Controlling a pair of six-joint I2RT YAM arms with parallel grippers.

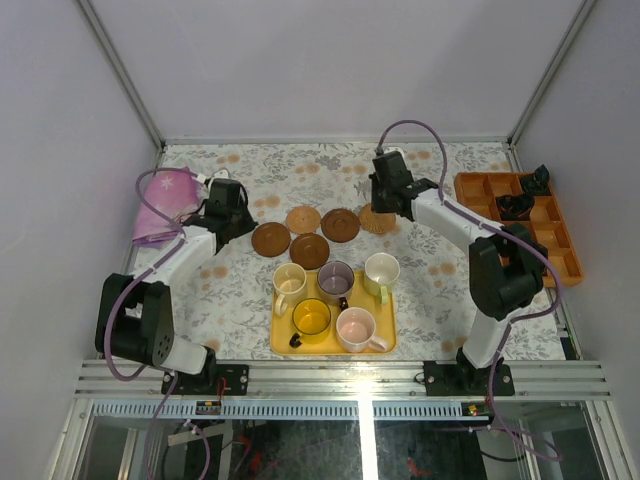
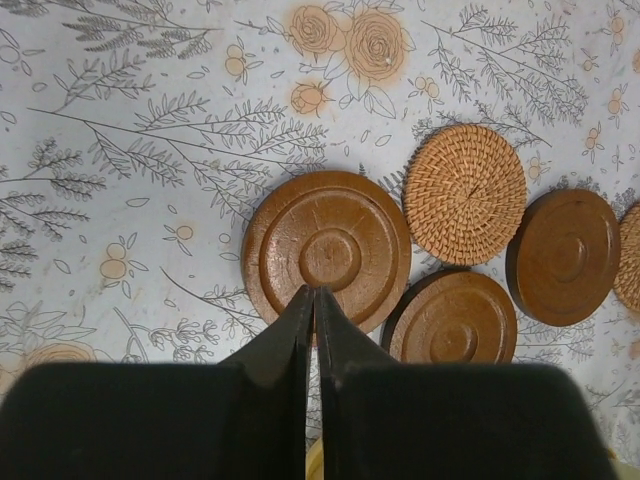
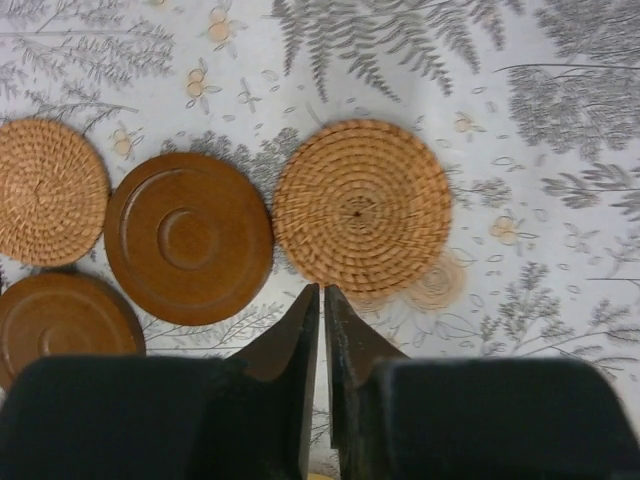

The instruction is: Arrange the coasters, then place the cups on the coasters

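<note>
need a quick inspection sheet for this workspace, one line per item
surface: floral tablecloth, lying flat, no spills seen
job's things: five coasters clustered mid-table, three dark, two woven; five cups, all on the yellow tray, none on a coaster
clutter: pink cloth item far left; orange compartment tray at right holding black objects
grippers: left gripper shut, tips over the leftmost dark coaster; right gripper shut, tips over the rightmost woven coaster
cables: left purple cable and right purple cable loop above their arms, clear of the cups
surroundings: white walls, metal frame rail along the near edge
</note>
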